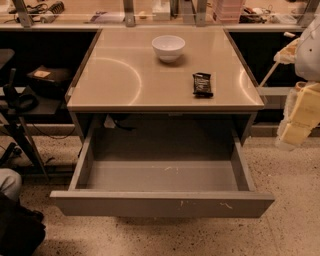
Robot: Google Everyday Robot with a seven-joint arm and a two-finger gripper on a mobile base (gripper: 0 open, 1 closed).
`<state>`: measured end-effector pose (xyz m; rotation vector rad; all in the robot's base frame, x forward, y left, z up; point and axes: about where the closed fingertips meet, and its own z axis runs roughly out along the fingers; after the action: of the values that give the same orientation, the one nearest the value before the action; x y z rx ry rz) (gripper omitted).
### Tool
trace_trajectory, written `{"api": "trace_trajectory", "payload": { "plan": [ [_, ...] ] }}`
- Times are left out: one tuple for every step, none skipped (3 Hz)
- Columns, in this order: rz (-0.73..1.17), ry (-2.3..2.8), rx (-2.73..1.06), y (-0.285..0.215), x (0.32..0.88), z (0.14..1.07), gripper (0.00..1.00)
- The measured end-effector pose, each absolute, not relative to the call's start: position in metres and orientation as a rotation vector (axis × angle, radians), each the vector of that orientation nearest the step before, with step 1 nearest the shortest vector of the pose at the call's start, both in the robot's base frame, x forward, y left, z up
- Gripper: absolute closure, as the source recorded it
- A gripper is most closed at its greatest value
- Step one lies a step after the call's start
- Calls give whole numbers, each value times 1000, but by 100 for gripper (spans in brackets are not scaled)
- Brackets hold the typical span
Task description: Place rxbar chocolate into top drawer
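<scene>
The rxbar chocolate [202, 84] is a small black-wrapped bar lying flat on the right part of the tabletop [125, 80]. The top drawer [162, 202] is pulled out wide below the table's front edge, and its grey inside shows nothing in it. My gripper [298, 117] hangs at the far right edge of the view, to the right of the table and the drawer, apart from the bar and above the floor. It holds nothing that I can see.
A white bowl [168, 47] stands at the back middle of the tabletop. A dark chair and cables [25, 100] are to the left of the table. A cluttered shelf [150, 12] runs along the back. The floor is speckled.
</scene>
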<state>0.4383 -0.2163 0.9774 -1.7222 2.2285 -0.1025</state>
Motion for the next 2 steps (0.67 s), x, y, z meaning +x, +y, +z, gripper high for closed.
{"api": "trace_trajectory", "payload": {
  "plan": [
    [-102,2228,-1722,-216,438,977,0],
    [-126,2214,-1734,-200,478,973,0]
  ]
}}
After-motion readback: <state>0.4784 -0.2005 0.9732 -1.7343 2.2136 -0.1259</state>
